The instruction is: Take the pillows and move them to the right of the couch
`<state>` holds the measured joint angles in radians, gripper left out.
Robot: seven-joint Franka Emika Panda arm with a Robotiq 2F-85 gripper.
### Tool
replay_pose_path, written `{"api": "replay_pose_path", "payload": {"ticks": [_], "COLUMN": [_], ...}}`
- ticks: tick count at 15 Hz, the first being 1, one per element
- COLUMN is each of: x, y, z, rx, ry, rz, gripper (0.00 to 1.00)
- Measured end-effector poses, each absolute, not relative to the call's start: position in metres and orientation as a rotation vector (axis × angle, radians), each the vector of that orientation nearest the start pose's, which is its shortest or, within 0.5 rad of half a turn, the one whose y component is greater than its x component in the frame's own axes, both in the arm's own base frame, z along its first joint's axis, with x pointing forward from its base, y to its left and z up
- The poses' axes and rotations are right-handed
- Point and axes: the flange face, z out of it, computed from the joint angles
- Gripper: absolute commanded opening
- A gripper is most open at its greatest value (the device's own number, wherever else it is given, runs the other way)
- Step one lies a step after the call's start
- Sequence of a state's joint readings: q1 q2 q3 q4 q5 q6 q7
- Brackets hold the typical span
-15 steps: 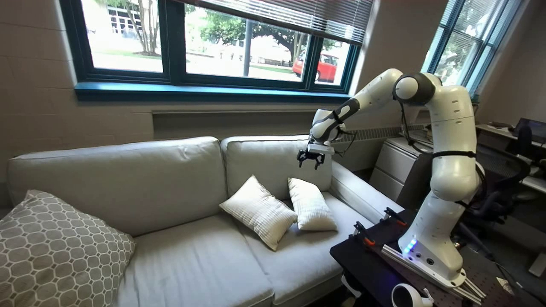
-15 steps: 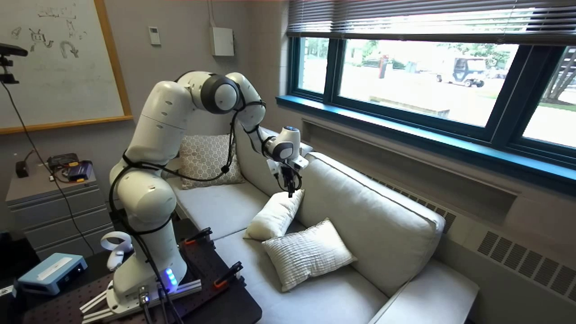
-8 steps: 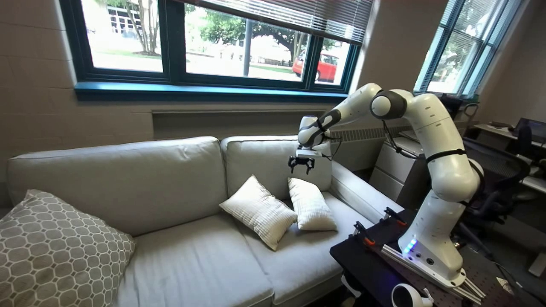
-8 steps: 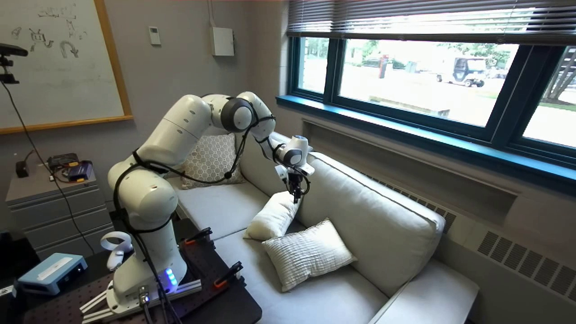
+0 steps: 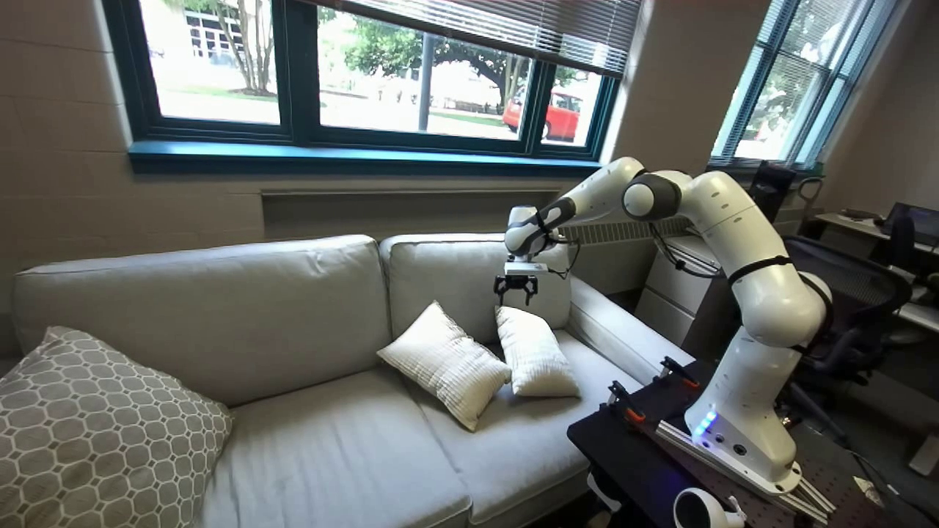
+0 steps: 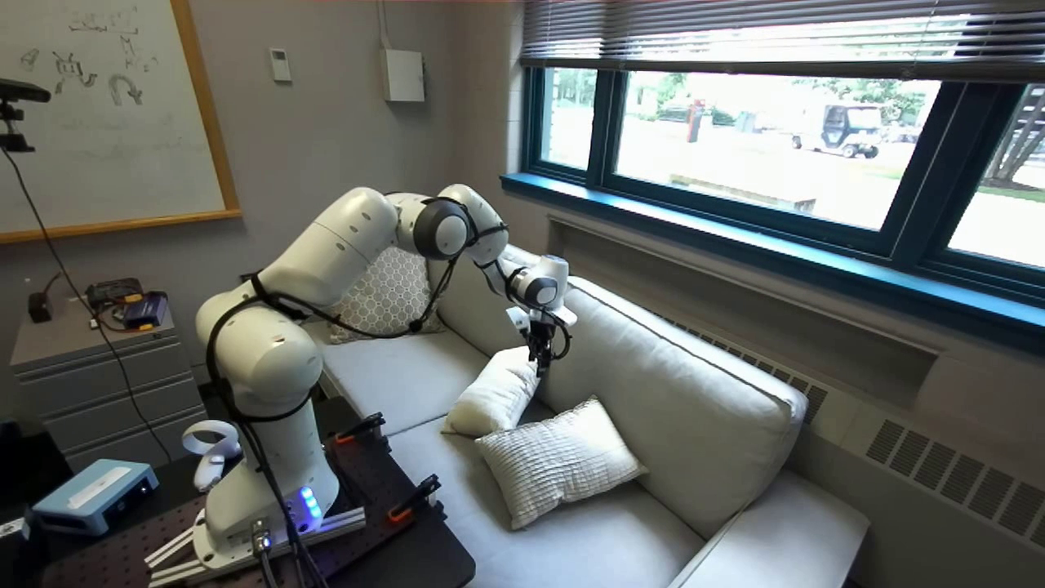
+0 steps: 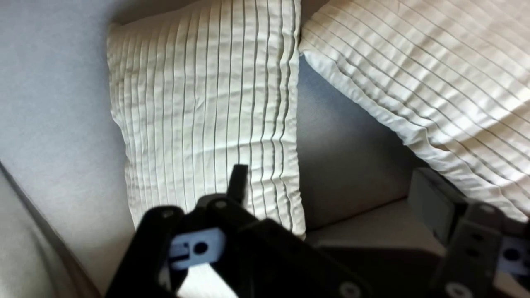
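Note:
Two white ribbed pillows lie side by side on the couch [image 5: 315, 447]. The smaller-looking pillow [image 5: 537, 356] leans near the padded arm, and the pillow [image 5: 444, 367] beside it rests tilted across the seat. In one exterior view my gripper [image 5: 516, 301] points down just above the top of the pillow by the arm, in front of the back cushion. In the wrist view that pillow [image 7: 203, 103] passes behind one fingertip, while the other pillow [image 7: 439, 82] shows at the upper right. The jaws stand wide apart around nothing; contact with fabric cannot be made out.
A larger grey patterned pillow [image 5: 103, 433] sits at the far end of the couch. The back cushion [image 5: 469, 282] rises close behind my gripper. Beside the couch, the black table [image 5: 623, 451] carries the robot base and clamps [image 6: 415, 500] at its edge.
The gripper has come down toward the pillow by the arm, shifting left in one exterior image and right in another. Its jaws have stayed open, and both pillows lie as before.

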<state>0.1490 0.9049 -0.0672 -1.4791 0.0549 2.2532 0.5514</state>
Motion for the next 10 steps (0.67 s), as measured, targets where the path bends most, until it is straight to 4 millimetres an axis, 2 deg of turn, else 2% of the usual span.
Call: {"api": "replay_pose_path", "payload": {"ticks": [6, 8, 10], "x": [0.694, 0.693, 0.694], "y": [0.066, 0.067, 0.069], "z": [0.124, 0.115, 0.096], "rx": [-3.097, -3.101, -3.11], "ry": [0.765, 0.764, 0.776], "rz": [0.191, 0.205, 0.23], "gripper": [1.0, 1.0, 1.0]}}
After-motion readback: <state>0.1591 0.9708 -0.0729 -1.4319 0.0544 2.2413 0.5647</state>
